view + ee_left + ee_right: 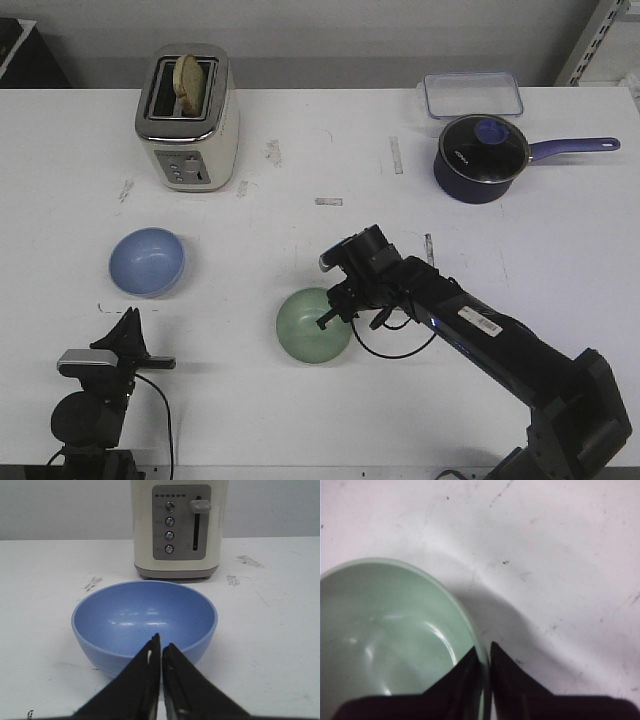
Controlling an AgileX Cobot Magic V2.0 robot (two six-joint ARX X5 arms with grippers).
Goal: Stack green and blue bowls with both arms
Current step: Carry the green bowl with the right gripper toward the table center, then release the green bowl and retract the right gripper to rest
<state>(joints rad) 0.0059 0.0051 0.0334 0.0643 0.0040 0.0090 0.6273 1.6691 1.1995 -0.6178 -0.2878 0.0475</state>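
Near the middle of the white counter (330, 420), a little toward the front, sits the pale mint green matte bowl (312, 326), upright on the surface. The right black jointed arm (480, 335) reaches in from the front right corner, and its pointed black gripper (333, 312) has its jaws clamped on the right-hand rim of that green bowl: the right wrist view shows one jaw inside the wall and one outside, with the thin rim pinched between them (484, 656).

Toward the left edge, about midway between front and back, the light periwinkle blue matte bowl (147, 262) stands upright and well apart from the green one. The left black arm (92, 405) waits at the front left corner, its gripper (130, 322) pointing at the blue bowl but short of it (the left wrist view has the two jaw tips pressed nearly together, holding nothing, with the blue bowl (144, 625) just beyond them).

At the back left stands a cream and chrome toaster (188, 118) with a slice of bread (190, 82) in its slot. At the back right are a dark navy saucepan with a glass lid (482, 155) and, behind it, a clear plastic lidded box (472, 95).
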